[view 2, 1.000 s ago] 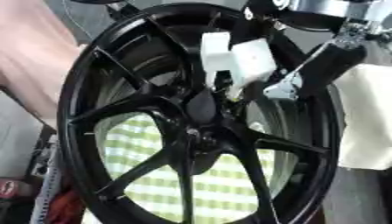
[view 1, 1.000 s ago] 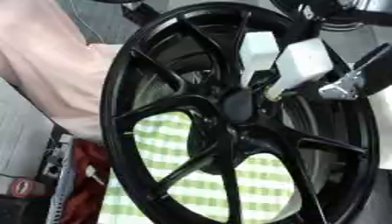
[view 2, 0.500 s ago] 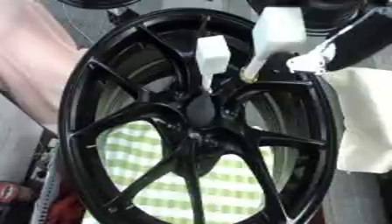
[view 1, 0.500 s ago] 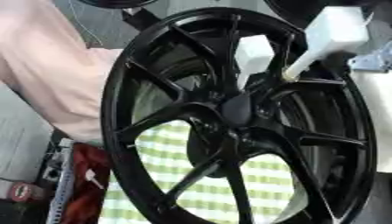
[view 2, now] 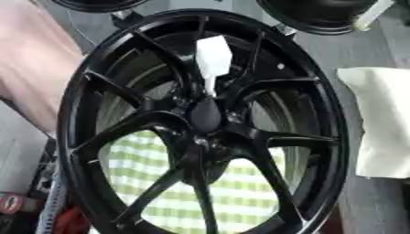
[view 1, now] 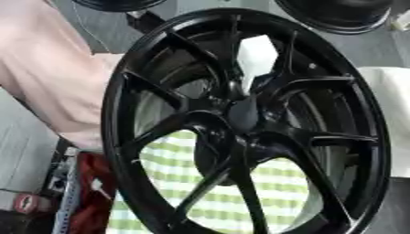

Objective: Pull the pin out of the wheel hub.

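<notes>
**White pin seated in the black wheel, no hand in frame**

The wheel (view 2: 204,123) lay flat, facing the camera; the pin (view 2: 213,57) rose just above the hub (view 2: 205,115). Neither hand showed, so its grip and relative position were unknowable.

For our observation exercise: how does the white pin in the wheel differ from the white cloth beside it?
The white pin is small, blocky and tapers toward the hub of the black wheel; the white cloth is larger, soft and rumpled. The pin stands within the spokes; the cloth lies outside the rim. Both are white.
</notes>
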Robot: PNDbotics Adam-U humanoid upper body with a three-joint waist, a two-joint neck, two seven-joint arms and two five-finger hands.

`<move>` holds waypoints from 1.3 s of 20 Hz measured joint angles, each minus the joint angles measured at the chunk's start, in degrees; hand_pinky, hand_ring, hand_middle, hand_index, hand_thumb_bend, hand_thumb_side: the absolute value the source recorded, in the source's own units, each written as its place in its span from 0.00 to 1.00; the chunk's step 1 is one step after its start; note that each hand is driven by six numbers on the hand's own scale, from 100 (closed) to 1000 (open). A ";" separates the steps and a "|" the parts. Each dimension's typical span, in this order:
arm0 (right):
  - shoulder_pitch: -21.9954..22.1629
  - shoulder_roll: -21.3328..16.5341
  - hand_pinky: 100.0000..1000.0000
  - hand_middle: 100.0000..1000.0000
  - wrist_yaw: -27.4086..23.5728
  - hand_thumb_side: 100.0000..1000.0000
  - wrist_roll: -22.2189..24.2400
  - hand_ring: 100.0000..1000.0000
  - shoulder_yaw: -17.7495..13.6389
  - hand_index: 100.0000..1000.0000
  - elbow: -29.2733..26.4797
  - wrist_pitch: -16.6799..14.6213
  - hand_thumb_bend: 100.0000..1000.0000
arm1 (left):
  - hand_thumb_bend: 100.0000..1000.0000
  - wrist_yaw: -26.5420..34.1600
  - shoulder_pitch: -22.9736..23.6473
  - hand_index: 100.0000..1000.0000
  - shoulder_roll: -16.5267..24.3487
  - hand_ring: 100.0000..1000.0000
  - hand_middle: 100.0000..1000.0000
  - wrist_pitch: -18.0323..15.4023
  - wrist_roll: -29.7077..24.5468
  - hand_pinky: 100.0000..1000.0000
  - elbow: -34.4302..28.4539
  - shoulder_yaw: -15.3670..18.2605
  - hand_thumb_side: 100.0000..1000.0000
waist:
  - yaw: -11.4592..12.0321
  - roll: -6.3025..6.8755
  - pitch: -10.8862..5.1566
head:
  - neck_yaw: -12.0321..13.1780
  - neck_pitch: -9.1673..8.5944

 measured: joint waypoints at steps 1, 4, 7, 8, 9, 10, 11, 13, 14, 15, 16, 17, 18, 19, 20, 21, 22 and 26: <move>0.71 0.61 0.57 0.30 1.56 0.00 -1.31 0.45 -1.26 0.43 2.11 0.34 0.32 | 0.00 0.00 0.02 0.79 0.00 0.64 0.61 -0.05 0.06 0.84 0.00 0.11 0.81 | -0.13 0.13 0.00 | 0.12 0.00; 2.77 2.69 0.58 0.30 5.90 0.00 -4.93 0.46 -4.41 0.44 6.93 1.39 0.32 | 0.00 0.00 0.07 0.79 0.00 0.64 0.61 -0.17 0.19 0.84 0.00 0.16 0.81 | -0.33 0.55 0.00 | 0.26 0.00; 4.61 4.93 0.65 0.38 8.66 0.00 -7.73 0.53 -6.42 0.50 9.44 2.30 0.30 | 0.00 0.00 0.14 0.79 0.00 0.64 0.61 -0.25 0.27 0.84 0.00 0.19 0.81 | -0.51 0.88 -0.01 | 0.41 0.00; 5.12 5.58 0.68 0.44 9.27 0.00 -8.43 0.59 -6.97 0.57 9.91 2.55 0.29 | 0.00 0.00 0.17 0.79 0.00 0.64 0.61 -0.27 0.29 0.84 0.00 0.20 0.81 | -0.56 0.94 -0.02 | 0.45 0.00; 5.62 6.23 0.71 0.48 9.88 0.00 -9.02 0.63 -7.40 0.61 10.28 2.77 0.30 | 0.00 0.00 0.20 0.79 0.00 0.64 0.61 -0.28 0.30 0.84 0.00 0.21 0.81 | -0.57 0.99 -0.05 | 0.48 -0.01; 6.08 6.78 0.76 0.61 10.46 0.00 -9.41 0.73 -7.71 0.70 10.51 2.94 0.32 | 0.00 0.00 0.25 0.79 0.00 0.64 0.61 -0.29 0.31 0.84 0.00 0.23 0.81 | -0.57 1.03 -0.08 | 0.52 -0.01; 6.50 7.29 0.82 0.71 11.03 0.00 -9.63 0.80 -7.93 0.76 10.59 3.01 0.34 | 0.00 0.00 0.28 0.79 0.00 0.64 0.61 -0.29 0.32 0.84 0.00 0.26 0.81 | -0.60 1.06 -0.15 | 0.59 -0.01; 7.03 8.14 0.88 0.84 12.10 0.09 -9.61 0.89 -8.23 0.84 10.57 2.78 0.51 | 0.00 0.00 0.36 0.79 -0.01 0.64 0.61 -0.30 0.33 0.84 0.00 0.35 0.81 | -0.67 1.13 -0.39 | 0.63 -0.01; 7.16 8.49 0.89 0.85 12.48 0.13 -9.29 0.90 -8.37 0.85 10.41 2.32 0.51 | 0.00 0.00 0.37 0.79 -0.01 0.64 0.61 -0.30 0.33 0.84 0.00 0.39 0.81 | -0.71 1.17 -0.48 | 0.63 -0.01; 7.29 8.82 0.89 0.85 12.59 0.16 -8.78 0.90 -8.46 0.85 10.12 1.67 0.47 | 0.00 0.01 0.37 0.79 -0.01 0.64 0.61 -0.30 0.33 0.84 0.00 0.44 0.81 | -0.75 1.22 -0.50 | 0.64 -0.01; 7.37 9.20 0.89 0.85 12.59 0.16 -8.23 0.90 -8.49 0.85 9.70 0.91 0.47 | 0.00 0.01 0.37 0.79 -0.01 0.64 0.61 -0.30 0.33 0.84 0.00 0.46 0.81 | -0.78 1.25 -0.53 | 0.64 -0.01; 7.43 9.52 0.89 0.84 12.51 0.19 -7.79 0.89 -8.51 0.85 9.27 0.15 0.42 | 0.00 0.02 0.38 0.79 -0.01 0.64 0.61 -0.30 0.33 0.84 0.00 0.46 0.81 | -0.80 1.26 -0.53 | 0.64 -0.01; 7.43 9.76 0.89 0.83 12.21 0.23 -7.54 0.88 -8.58 0.84 8.70 -0.57 0.43 | 0.00 0.02 0.39 0.79 -0.01 0.64 0.61 -0.30 0.33 0.84 0.00 0.46 0.81 | -0.82 1.28 -0.54 | 0.65 -0.01; 7.39 9.95 0.89 0.81 11.57 0.20 -7.59 0.87 -8.69 0.83 7.95 -1.22 0.38 | 0.00 0.02 0.39 0.79 -0.01 0.64 0.61 -0.30 0.32 0.84 0.00 0.46 0.81 | -0.82 1.29 -0.58 | 0.65 -0.01; 7.33 10.15 0.89 0.80 10.73 0.21 -7.92 0.87 -8.74 0.81 7.14 -1.81 0.33 | 0.00 0.03 0.39 0.79 -0.01 0.64 0.61 -0.29 0.32 0.84 0.00 0.46 0.81 | -0.82 1.31 -0.65 | 0.65 -0.01; 7.16 10.25 0.89 0.79 9.71 0.22 -8.41 0.86 -8.74 0.81 6.28 -2.36 0.30 | 0.00 0.04 0.39 0.79 -0.01 0.64 0.61 -0.29 0.31 0.84 0.00 0.46 0.81 | -0.81 1.33 -0.71 | 0.65 -0.01; 6.97 10.32 0.88 0.79 8.61 0.23 -8.95 0.86 -8.67 0.80 5.43 -2.89 0.33 | 0.00 0.05 0.39 0.79 -0.01 0.64 0.61 -0.28 0.30 0.84 0.00 0.46 0.81 | -0.79 1.34 -0.72 | 0.64 -0.01; 6.36 10.46 0.87 0.75 5.08 0.21 -11.01 0.83 -7.45 0.77 2.31 -4.03 0.22 | 0.00 0.09 0.39 0.79 -0.01 0.64 0.61 -0.26 0.24 0.84 0.00 0.46 0.81 | -0.56 1.34 -0.72 | 0.61 -0.01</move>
